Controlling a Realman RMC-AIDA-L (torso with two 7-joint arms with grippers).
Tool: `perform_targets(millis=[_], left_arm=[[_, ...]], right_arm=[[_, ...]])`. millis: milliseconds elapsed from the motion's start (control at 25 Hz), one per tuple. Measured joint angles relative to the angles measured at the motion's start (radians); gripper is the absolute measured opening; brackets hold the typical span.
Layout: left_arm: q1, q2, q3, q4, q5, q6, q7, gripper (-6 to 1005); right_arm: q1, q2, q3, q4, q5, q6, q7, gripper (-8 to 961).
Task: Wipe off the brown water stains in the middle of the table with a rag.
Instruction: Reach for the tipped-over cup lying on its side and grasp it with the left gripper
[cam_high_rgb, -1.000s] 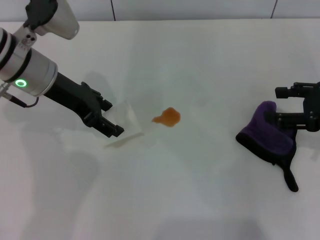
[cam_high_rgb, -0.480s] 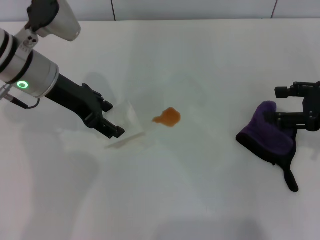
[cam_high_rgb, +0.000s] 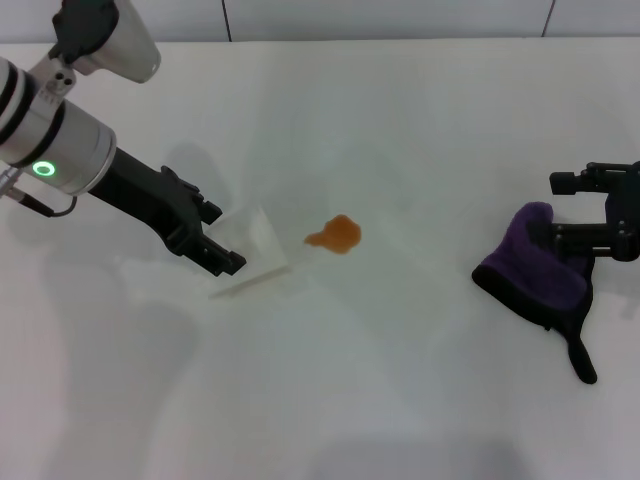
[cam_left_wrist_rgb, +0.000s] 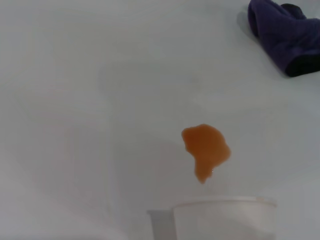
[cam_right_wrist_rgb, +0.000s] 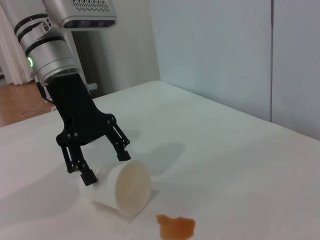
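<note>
Centrally on the white worktop (cam_high_rgb: 400, 120), the brown water stains (cam_high_rgb: 336, 235) are seen as one small orange-brown blotch with a short tail. Just to its left a translucent white cup (cam_high_rgb: 250, 250) lies on its side, its open mouth turned toward the blotch; its outline is hard to separate from the white surface. The left gripper (cam_high_rgb: 214, 238) is placed at the cup, jaws spread apart on either side of it, and whether the cup is touched cannot be told. At the right edge the dark purple rag (cam_high_rgb: 535, 265) is heaped on the worktop, its black strap trailing toward the near edge. The right gripper (cam_high_rgb: 583, 210) is partly cut off by the frame; it is held at the rag's far side, jaws apart, and contact cannot be judged.
</note>
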Motion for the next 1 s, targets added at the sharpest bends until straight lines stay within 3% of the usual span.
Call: perform_targets(millis=[480,720,1000], left_arm=[[0.0,0.0,0.0,0.0,0.0,-0.011,-0.003,875],[0.0,0.0,0.0,0.019,0.013,-0.03,-0.007,793],[-0.004,0.0,0.0,0.039,0.027,-0.048,-0.016,790]], right_arm=[[0.0,0.0,0.0,-0.003,0.002,0.0,0.0,740],[0.0,0.0,0.0,-0.004,0.004,0.0,0.0,740],[0.0,0.0,0.0,-0.005,0.003,0.002,0.0,740]])
